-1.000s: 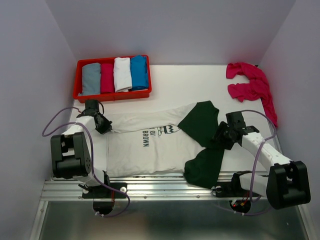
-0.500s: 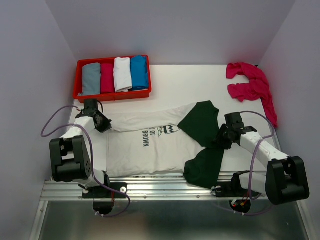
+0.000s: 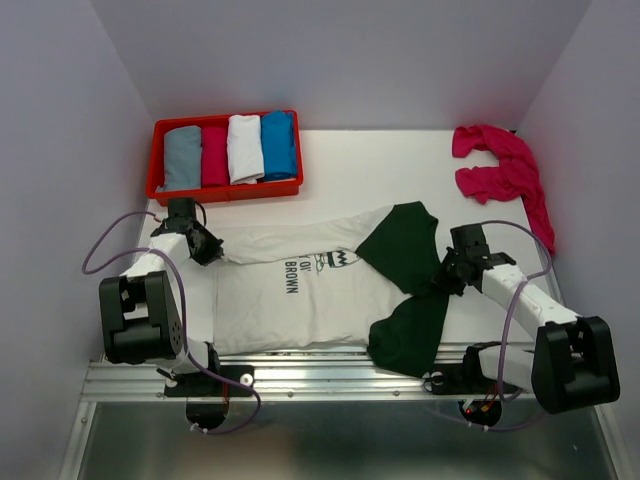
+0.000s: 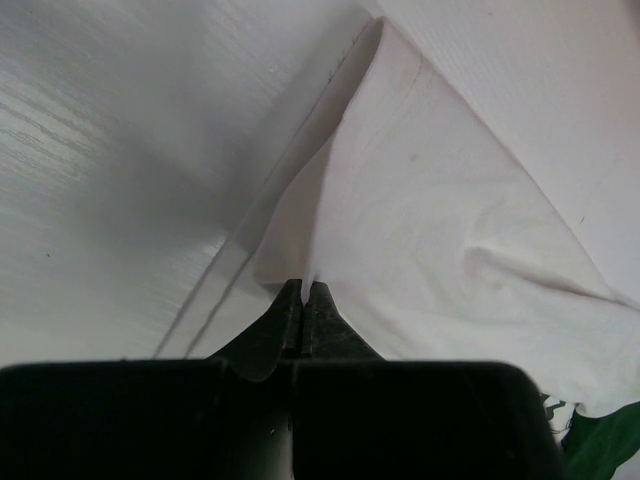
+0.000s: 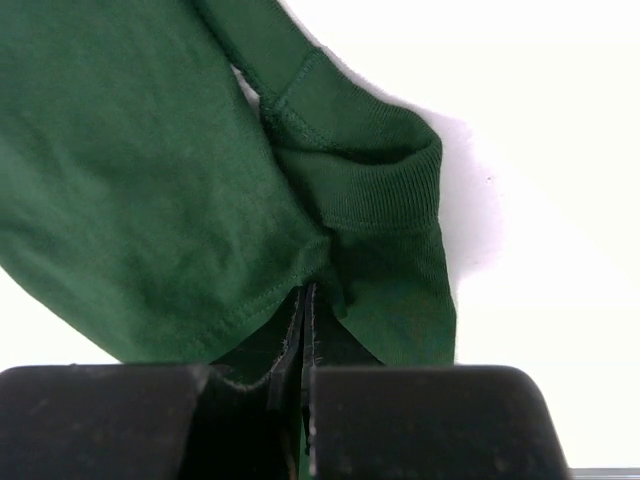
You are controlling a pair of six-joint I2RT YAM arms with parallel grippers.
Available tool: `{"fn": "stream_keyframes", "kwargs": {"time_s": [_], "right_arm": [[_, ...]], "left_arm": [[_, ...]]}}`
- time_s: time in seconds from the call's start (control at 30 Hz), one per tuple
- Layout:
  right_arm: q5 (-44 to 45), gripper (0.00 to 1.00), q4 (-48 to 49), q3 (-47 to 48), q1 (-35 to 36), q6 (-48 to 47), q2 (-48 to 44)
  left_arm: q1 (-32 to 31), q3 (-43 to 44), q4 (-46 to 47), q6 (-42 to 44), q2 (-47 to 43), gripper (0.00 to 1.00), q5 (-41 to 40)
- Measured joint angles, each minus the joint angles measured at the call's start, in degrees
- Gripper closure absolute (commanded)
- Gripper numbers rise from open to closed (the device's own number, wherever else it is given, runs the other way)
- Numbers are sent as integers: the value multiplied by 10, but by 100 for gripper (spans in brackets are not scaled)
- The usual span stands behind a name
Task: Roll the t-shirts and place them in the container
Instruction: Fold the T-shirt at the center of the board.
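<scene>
The top camera looks down from behind the near edge over the whole table (image 3: pixel 400 165). Both wrist cameras look down, close on the tee (image 3: pixel 290 300), shared by all views.

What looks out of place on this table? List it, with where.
The magenta-pink t-shirt lies crumpled in the far right corner, not spread out. The cream t-shirt lies askew, its dark green sleeves bunched together at the right. The rolls in the red tray look tidy.
</scene>
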Motion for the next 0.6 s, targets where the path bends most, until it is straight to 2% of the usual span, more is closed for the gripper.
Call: {"fn": "stream_keyframes", "kwargs": {"time_s": [0.33,0.6], "right_arm": [[8,99,-54,91,0,-6,-78],[16,99,-112,247,0,-31,-112]], "left_arm": [[0,28,-9,6,0,100,0],[0,67,-23,16,0,100,0]]}}
